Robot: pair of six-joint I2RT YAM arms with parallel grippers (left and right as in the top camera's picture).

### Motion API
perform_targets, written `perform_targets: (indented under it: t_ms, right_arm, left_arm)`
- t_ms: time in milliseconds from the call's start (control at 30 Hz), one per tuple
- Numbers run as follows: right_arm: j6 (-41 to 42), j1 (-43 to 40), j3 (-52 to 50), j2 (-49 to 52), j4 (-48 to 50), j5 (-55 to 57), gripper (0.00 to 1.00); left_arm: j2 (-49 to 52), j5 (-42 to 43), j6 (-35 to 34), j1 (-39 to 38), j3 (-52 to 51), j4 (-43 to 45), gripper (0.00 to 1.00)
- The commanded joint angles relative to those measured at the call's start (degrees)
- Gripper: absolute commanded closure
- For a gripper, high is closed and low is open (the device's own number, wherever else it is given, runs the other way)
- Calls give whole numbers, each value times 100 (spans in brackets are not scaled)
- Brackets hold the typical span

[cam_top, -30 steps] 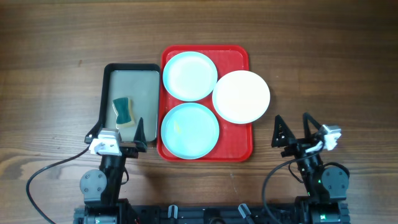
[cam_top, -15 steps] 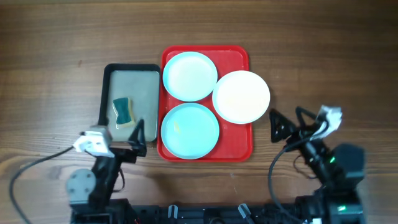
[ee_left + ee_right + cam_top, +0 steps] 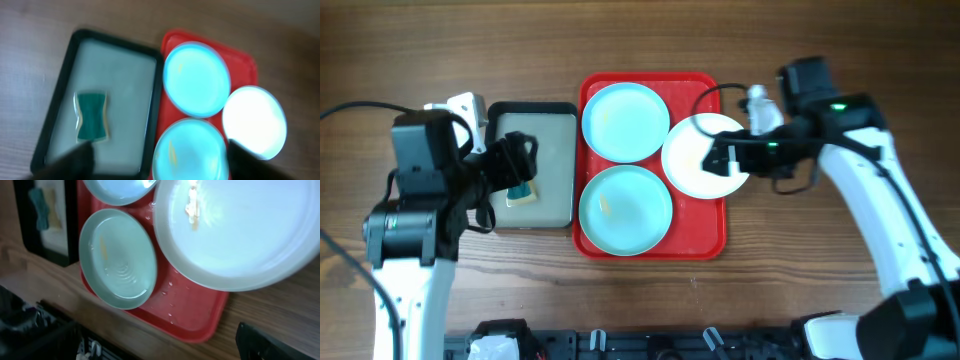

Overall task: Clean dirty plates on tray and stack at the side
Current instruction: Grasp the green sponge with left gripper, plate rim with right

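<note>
The red tray (image 3: 708, 232) holds two mint-blue plates, one at the back (image 3: 625, 122) and one at the front (image 3: 625, 210) with a yellow smear. The white plate (image 3: 692, 170) rests half on the tray's right rim and carries an orange smear (image 3: 192, 205). My left gripper (image 3: 515, 175) hovers open over the black basin. My right gripper (image 3: 728, 160) hovers open above the white plate. The left wrist view shows all three plates (image 3: 196, 80) (image 3: 190, 150) (image 3: 254, 122) between my open fingers (image 3: 160, 160). The right wrist view shows the white plate (image 3: 240, 240), the front mint plate (image 3: 117, 257) and the tray (image 3: 195, 310); its fingers (image 3: 150, 345) are wide apart.
A black-rimmed basin (image 3: 530, 107) with a green and yellow sponge (image 3: 525, 190) stands left of the tray, touching it. It also shows in the left wrist view (image 3: 50, 130) with the sponge (image 3: 91, 116). Bare wooden table (image 3: 800, 260) lies to the right.
Both arms have moved from the table's front edge and swung forward: the left to above the basin, the right to above the white plate. The plates have not moved.
</note>
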Motion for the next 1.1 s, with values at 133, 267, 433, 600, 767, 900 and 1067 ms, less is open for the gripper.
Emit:
perform_targets:
  t_ms: [133,267,433,600,767,900,1067]
  right_arm:
    - [1526,1985,-236,190,671,2472,71]
    - [1915,2328,-966,227,1486,2326,32]
    - [2323,2328,-1882,238,2778,1937,75]
    - [2487,2328,-2216,238,3252,1825,66]
    - [3272,2330,-2221,376,3532,1917,66]
    - [3567,2299,-2218,774,3788,1801,72]
    - [3707,2295,-2221,789,3807,1825,78]
  left_arm:
    - [1128,-1025,-662,-22,4,-590,47]
    - [1602,-1029,-662,-22,-15,-597,46]
    - [1867,-1045,-664,-22,-15,-535,45]
    - [1867,-1054,-662,-22,-17,-522,45]
    - [1867,-1325,-662,-22,-17,-509,44]
    - [1867,-1325,-662,-22,-17,-511,43]
    - [1867,-1325,-662,-22,-20,-511,43]
